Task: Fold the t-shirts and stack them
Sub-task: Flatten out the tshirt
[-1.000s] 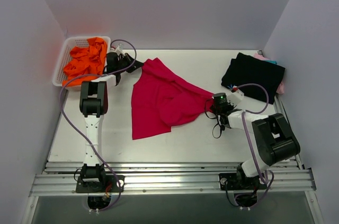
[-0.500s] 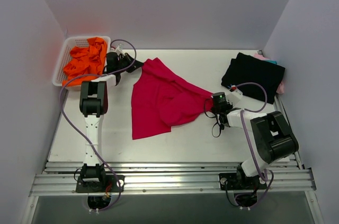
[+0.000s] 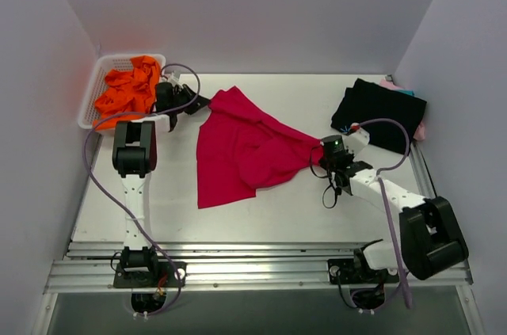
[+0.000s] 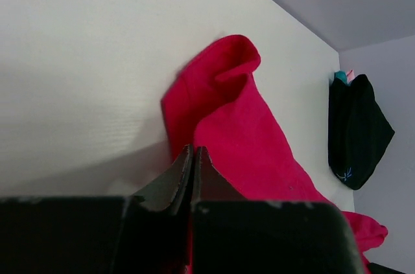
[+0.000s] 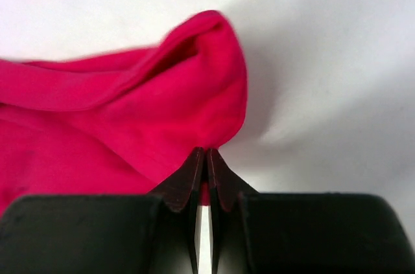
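The large crimson-red soft-cloth t-shirt [image 3: 238,157] lies rumpled in the middle of the white surface [image 3: 269,220], with one panel doubled over toward the right. It's nowhere near flat, so this reads as the spreading step ahead of any fold. Both arms have hold of it: the left arm's fingers [image 4: 174,182] are pressed together on a red edge at the shirt's far-left corner, and the right arm's fingers [image 5: 185,180] are nipped tight on a puckered red tip at its right end. To do it well, draw those two held points apart and keep them level, so the cloth goes taut without slipping from either pinch. Lift just enough that the doubled panel falls open instead of dragging under itself, then lay it down flat. Cloth this soft will likely sag and cling, so slow and even is the call. Mind the right-hand pull, because the folded black t-shirt [image 3: 380,113] sits near at the far right, with a teal tee edge [image 4: 340,78] and a pink tee edge [image 4: 350,75] peeking past it. At the far-left corner, a white plastic basket [image 3: 89,97] of orange cloth [image 3: 127,89] stands just beside the left arm, so steer clear of it.
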Controlling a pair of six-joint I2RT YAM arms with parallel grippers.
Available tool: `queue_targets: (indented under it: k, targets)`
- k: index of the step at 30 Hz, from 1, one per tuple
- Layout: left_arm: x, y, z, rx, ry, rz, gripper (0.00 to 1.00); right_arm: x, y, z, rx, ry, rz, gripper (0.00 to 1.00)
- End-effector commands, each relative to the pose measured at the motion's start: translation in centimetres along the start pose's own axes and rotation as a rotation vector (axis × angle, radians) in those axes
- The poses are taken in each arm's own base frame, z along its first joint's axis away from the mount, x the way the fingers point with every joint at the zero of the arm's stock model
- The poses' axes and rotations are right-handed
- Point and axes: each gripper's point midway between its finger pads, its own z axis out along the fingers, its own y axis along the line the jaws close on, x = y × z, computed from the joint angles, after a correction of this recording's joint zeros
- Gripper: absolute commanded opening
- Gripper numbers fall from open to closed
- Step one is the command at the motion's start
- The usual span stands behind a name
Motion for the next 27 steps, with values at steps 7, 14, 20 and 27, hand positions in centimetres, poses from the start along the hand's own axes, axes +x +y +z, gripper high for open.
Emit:
queue_targets:
  k: [7, 14, 20, 27]
  targets:
    - [-8.2, -15.4, -12.1, 0.034, -0.243, 0.228, 0.02, -12.1, 5.4, -11.8, -0.205, -0.225, 0.06, 0.0]
    - [-6.5, -25.0, -23.7, 0.005, -0.367, 0.385, 0.02, -18.2, 8.0, -22.9, -0.49, -0.331, 0.036, 0.0]
    - [-4.9, -37.2, -38.1, 0.088, -0.551, 0.55, 0.02, -24.1, 7.5, -35.5, -0.769, -0.486, 0.012, 0.0]
    - [-3.3, -45.8, -53.6, 0.304, -0.756, 0.598, 0.02, -28.8, 4.3, -47.4, -0.993, -0.703, 0.035, 0.0]
